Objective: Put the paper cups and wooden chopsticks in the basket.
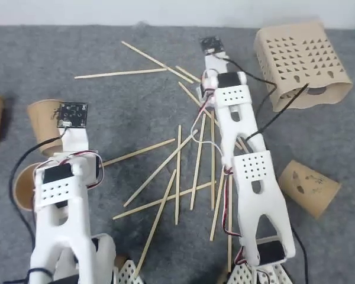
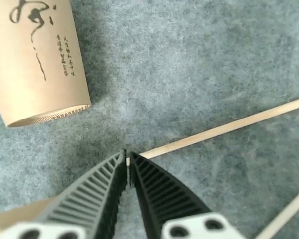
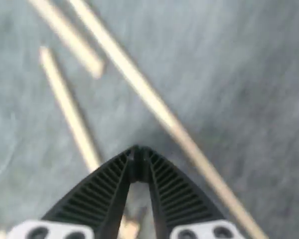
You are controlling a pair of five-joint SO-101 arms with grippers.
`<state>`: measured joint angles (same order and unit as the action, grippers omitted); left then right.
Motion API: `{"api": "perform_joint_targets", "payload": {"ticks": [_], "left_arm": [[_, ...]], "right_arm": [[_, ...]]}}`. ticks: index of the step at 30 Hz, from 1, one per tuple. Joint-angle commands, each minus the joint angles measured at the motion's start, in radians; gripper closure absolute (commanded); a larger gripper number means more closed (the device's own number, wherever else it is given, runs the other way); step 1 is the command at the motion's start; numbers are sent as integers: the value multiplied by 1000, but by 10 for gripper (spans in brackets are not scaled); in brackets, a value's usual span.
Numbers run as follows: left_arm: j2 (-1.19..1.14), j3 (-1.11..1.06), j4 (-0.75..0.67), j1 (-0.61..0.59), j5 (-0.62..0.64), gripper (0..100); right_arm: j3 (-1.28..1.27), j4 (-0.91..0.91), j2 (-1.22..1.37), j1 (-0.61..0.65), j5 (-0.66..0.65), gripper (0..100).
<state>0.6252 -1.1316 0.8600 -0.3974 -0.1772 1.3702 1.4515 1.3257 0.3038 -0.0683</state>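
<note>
Lying loose on the grey mat [image 1: 124,106] in the high view are the chopsticks [image 1: 178,171] and four paper cups [image 1: 307,186], all outside the basket [image 1: 302,65], so the whole job looks undone. In the left wrist view, the left gripper [image 2: 127,162] is pressed together on nothing, its tips just beside a chopstick end [image 2: 149,152]. In the right wrist view, the right gripper [image 3: 139,159] is likewise closed and empty above more chopsticks.

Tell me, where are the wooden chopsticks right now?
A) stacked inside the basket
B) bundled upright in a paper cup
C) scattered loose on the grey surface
C: the chopsticks lie criss-crossed on the grey surface around the two arms, outside the basket.
</note>
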Motion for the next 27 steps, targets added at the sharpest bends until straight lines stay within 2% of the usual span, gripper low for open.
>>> {"api": "perform_joint_targets", "payload": {"ticks": [1,3,6,11,13,15,17,22,27], "left_arm": [[6,-4,-2,-8,-8,988],[6,-4,-2,-8,-8,988],[6,-4,-2,-8,-8,988],[6,-4,-2,-8,-8,988],[6,-4,-2,-8,-8,988],[6,-4,-2,-8,-8,988],[6,-5,-2,-8,-8,988],[6,-5,-2,-8,-8,988],[6,-5,-2,-8,-8,988]], "right_arm": [[129,265,-12,87,-18,990],[230,320,-5,105,-9,990],[318,288,-18,107,51,990],[261,-38,-4,70,370,991],[233,-205,35,39,440,991],[213,-352,73,4,446,991],[209,-420,104,-25,442,991],[209,-438,122,-73,414,991],[201,-475,127,-179,410,991]]}}
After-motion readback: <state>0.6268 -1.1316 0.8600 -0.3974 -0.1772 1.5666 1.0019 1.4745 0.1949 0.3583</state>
